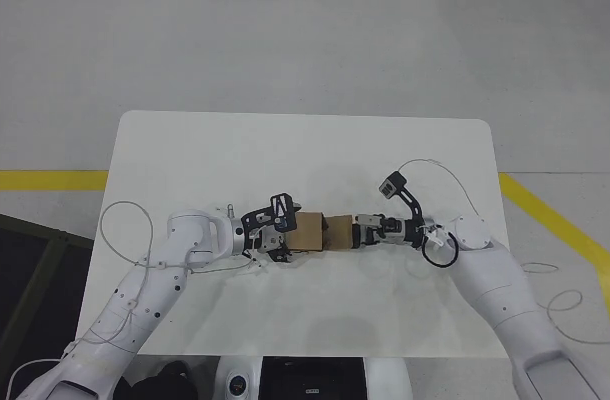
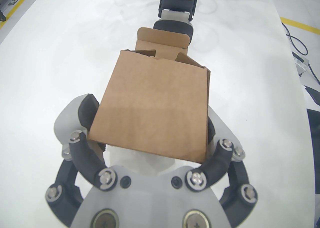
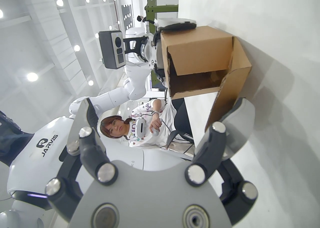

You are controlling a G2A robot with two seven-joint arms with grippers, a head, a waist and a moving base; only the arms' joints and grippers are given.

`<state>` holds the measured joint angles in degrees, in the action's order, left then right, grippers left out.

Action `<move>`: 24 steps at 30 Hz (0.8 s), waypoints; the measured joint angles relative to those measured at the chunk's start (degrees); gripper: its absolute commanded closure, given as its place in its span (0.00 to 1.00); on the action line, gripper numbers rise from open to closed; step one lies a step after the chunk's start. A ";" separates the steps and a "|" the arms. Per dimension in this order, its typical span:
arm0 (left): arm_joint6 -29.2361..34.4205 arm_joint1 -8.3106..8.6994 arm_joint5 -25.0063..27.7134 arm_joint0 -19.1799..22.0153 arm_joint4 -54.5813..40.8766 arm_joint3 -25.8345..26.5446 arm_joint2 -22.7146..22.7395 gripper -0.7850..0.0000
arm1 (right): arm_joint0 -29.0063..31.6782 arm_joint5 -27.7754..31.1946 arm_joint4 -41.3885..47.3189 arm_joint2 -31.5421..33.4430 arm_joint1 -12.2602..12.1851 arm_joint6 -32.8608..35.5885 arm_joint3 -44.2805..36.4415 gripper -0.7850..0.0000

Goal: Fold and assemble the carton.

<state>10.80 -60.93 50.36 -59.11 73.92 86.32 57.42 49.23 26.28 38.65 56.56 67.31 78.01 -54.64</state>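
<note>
A small brown carton (image 1: 310, 232) is held just above the middle of the white table (image 1: 285, 150). My left gripper (image 2: 150, 114) is open wide around its closed end, with one black pad (image 2: 86, 111) on each side wall. The far end of the carton (image 3: 200, 49) is open, showing the hollow inside with small side flaps. One long flap (image 3: 232, 89) sticks out toward my right gripper (image 3: 162, 109). That gripper is open wide at the open end, and the long flap lies against the inner side of one of its fingers (image 3: 237, 116). The other finger (image 3: 85, 119) stands apart.
A thin white cable (image 1: 430, 165) loops over the table by the right arm. Bare tabletop lies to either side of the carton. Yellow floor tape (image 1: 45, 180) runs beside the table, well outside its edges.
</note>
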 measured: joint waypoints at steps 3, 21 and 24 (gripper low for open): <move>0.04 0.00 -0.01 0.02 -0.04 0.01 -0.03 0.00 | 0.07 -0.07 1.11 -0.07 0.07 0.07 -1.11 0.00; 0.49 0.08 0.22 0.08 -0.15 -0.17 0.05 0.00 | -0.67 -2.62 4.08 -2.05 0.84 2.62 -4.01 0.00; 0.48 0.09 0.21 0.07 -0.15 -0.22 0.03 0.00 | -1.65 -2.77 1.57 -2.51 0.72 2.77 -4.13 0.00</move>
<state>11.28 -60.85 50.57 -59.04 73.77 86.11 57.45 47.58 23.52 40.22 54.05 68.03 80.78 -58.77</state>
